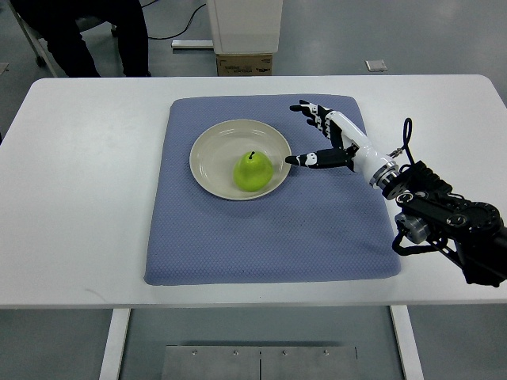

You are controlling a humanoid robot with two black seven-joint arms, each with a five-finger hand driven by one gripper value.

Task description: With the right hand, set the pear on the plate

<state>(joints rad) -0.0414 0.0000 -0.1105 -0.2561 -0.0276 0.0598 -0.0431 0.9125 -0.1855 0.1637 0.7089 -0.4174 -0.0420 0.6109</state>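
Observation:
A green pear with a dark stem sits upright on the cream plate, toward its right front. My right hand hovers just right of the plate, fingers spread and holding nothing. Its thumb tip points at the plate's right rim, a short gap from the pear. The right arm comes in from the right edge. The left arm is out of the picture.
The plate lies on a blue mat spread over the white table. A person in dark trousers stands beyond the far left table edge. A white pillar with a cardboard box is behind the table.

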